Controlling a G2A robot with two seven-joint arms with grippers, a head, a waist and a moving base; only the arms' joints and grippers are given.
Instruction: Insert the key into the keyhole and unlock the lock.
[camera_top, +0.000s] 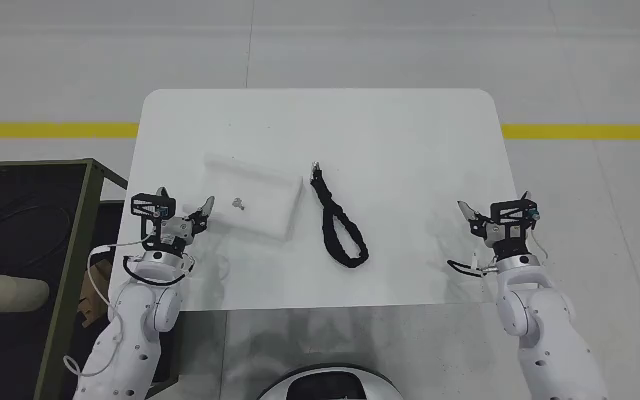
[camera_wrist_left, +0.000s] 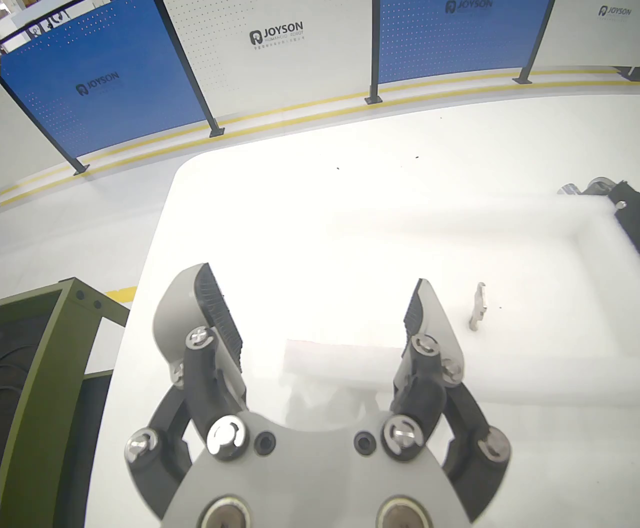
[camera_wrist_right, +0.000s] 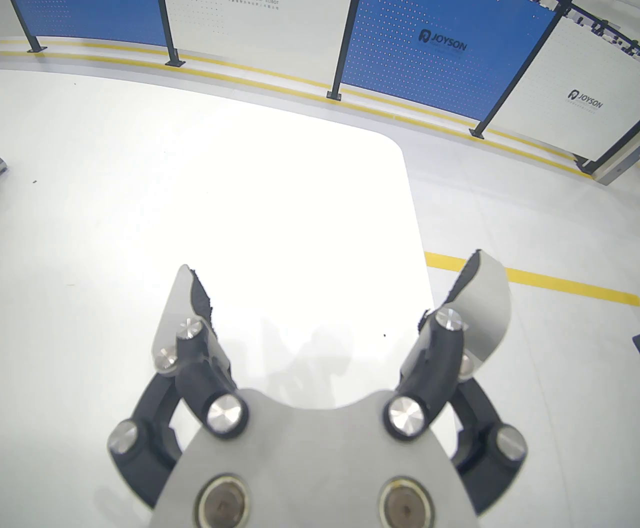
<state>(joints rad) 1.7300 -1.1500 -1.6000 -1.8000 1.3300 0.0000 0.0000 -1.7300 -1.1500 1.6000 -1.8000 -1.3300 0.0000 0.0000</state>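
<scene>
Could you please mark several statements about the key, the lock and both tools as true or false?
1. The key sits on the white foam pad. True.
2. The left tool is shut on the key. False: it is open and empty, with the key apart from it.
3. The black lock lies on the table beside the foam pad. True.
4. The right tool holds the lock. False: it is open and empty, near the table's edge and well away from the lock.
</scene>
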